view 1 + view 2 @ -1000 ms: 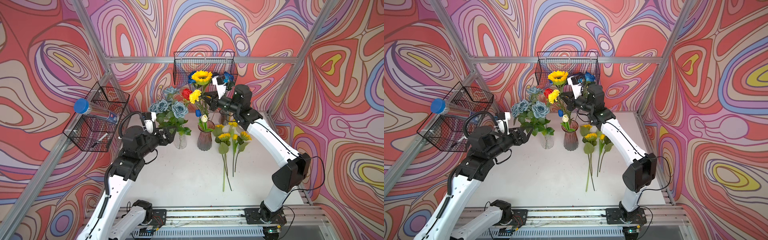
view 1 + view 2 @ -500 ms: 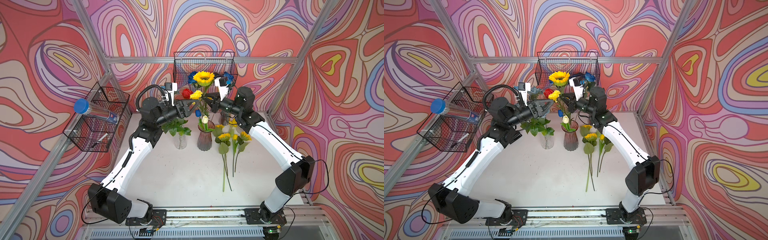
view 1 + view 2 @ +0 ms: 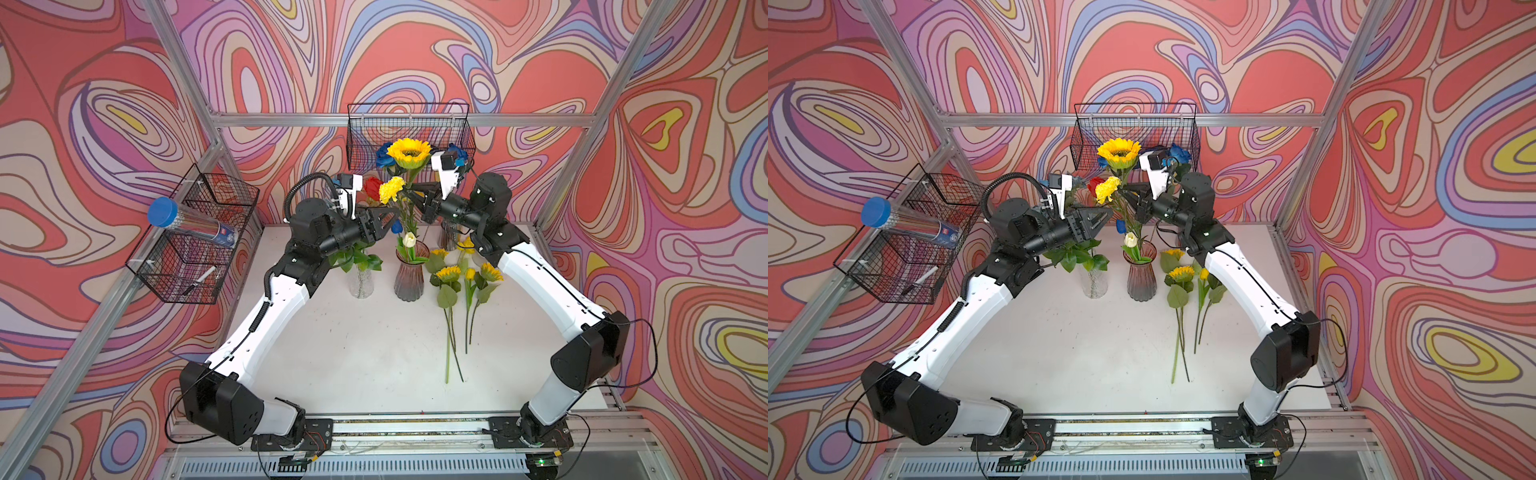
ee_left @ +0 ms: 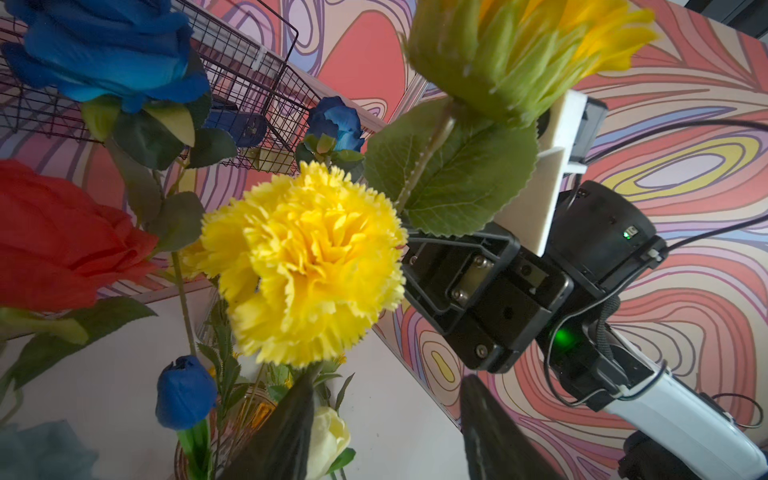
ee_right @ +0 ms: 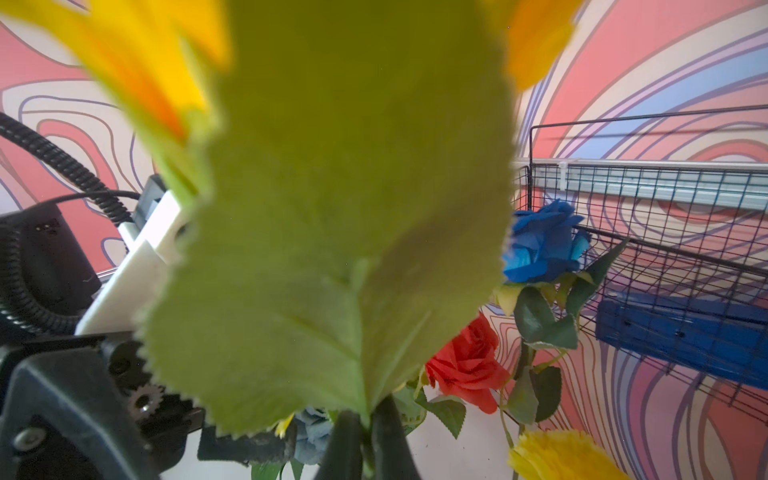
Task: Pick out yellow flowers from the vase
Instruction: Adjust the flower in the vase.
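The pink ribbed vase stands mid-table with mixed flowers in it. Tallest of the yellow flowers is a sunflower. My right gripper is shut on its green stem, just under a broad leaf. Below the sunflower is a yellow carnation. My left gripper is open beneath that bloom, whose stem runs past one fingertip. More yellow flowers lie on the table to the vase's right.
A red rose, blue roses and a white tulip share the vase. A clear vase of leaves stands to its left. Wire baskets hang on the back wall and the left wall, the latter holding a blue-capped tube.
My left arm has lifted from beside the clear vase and swung right to the carnation, its jaws narrowing. The right gripper has stayed shut on the sunflower stem, barely moving.
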Controlling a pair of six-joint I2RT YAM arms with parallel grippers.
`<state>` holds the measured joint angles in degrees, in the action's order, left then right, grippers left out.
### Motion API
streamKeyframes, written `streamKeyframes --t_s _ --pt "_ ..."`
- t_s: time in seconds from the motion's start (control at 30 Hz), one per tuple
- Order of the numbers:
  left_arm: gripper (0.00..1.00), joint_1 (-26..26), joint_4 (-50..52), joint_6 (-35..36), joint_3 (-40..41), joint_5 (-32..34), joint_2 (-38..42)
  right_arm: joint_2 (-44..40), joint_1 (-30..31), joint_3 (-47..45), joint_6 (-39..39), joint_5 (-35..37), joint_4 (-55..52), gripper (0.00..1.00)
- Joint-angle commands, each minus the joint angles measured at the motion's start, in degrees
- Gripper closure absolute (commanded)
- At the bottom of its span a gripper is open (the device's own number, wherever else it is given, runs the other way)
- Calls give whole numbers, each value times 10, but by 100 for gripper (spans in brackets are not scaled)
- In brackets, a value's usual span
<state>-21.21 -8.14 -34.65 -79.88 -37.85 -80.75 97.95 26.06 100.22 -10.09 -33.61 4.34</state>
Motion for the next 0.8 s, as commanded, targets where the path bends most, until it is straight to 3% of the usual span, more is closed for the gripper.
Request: streamKeyframes --t_s 0.0,0.4,0.57,0.77 --pt "46 -6 1 21 -1 17 -16 -12 5 1 -9 -8 13 100" --pt "61 -20 4 34 -65 20 -78 -12 4 3 -6 -12 2 100" --pt "75 -20 -12 31 -74 23 -85 -13 5 0 -6 -12 2 100" --pt "83 -21 -14 34 -80 30 -88 -14 4 0 -7 -12 4 100"
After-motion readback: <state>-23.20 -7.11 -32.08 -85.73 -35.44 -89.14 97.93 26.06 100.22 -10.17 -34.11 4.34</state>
